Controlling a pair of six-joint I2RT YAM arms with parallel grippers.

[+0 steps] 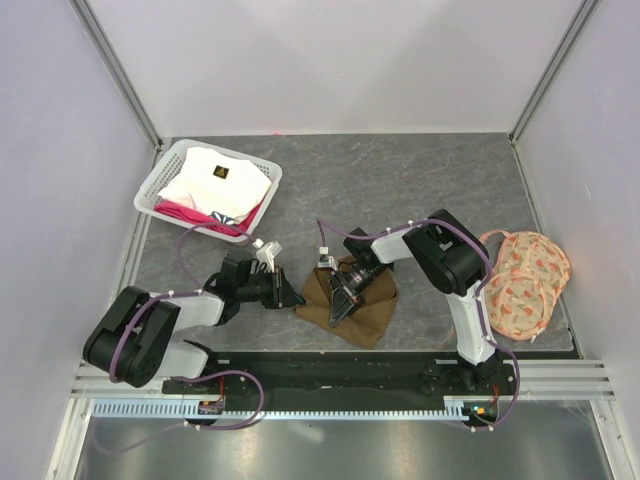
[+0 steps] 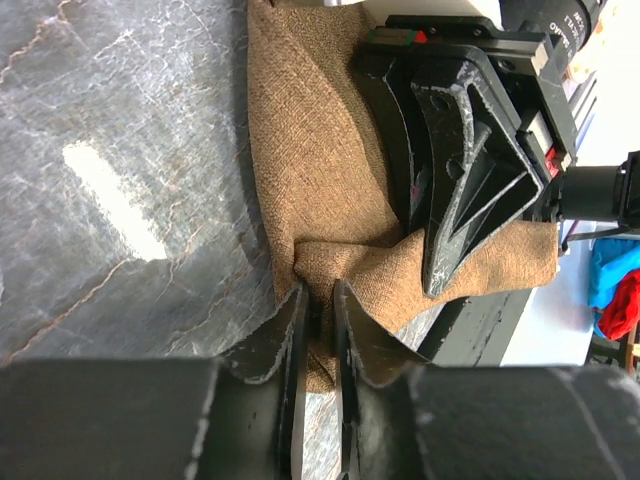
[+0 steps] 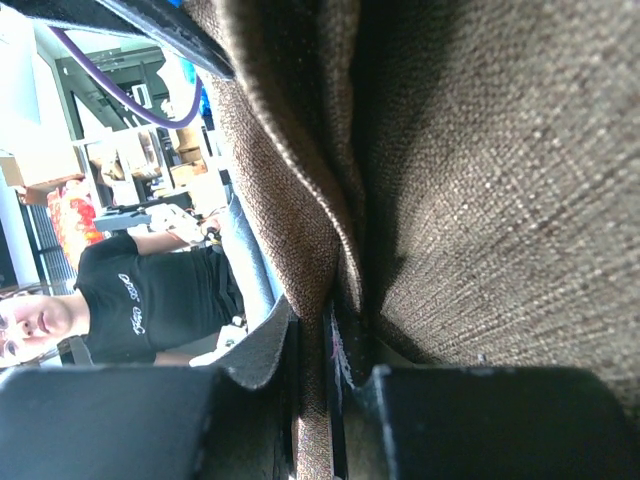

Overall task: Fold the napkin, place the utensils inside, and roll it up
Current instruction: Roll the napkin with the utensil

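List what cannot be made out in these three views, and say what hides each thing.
- Spoon: seen in no view; whether the napkin covers it cannot be told.
- Napkin's middle, top view: hidden by the right tool.
- Right wrist view: the napkin fills the right part of the frame, hiding whatever lies beneath.
- Napkin's near edge, left wrist view: hidden behind the left tool.

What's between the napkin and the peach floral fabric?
Top view: the right arm stands between the napkin and the floral fabric; the rest of that stretch is bare table.
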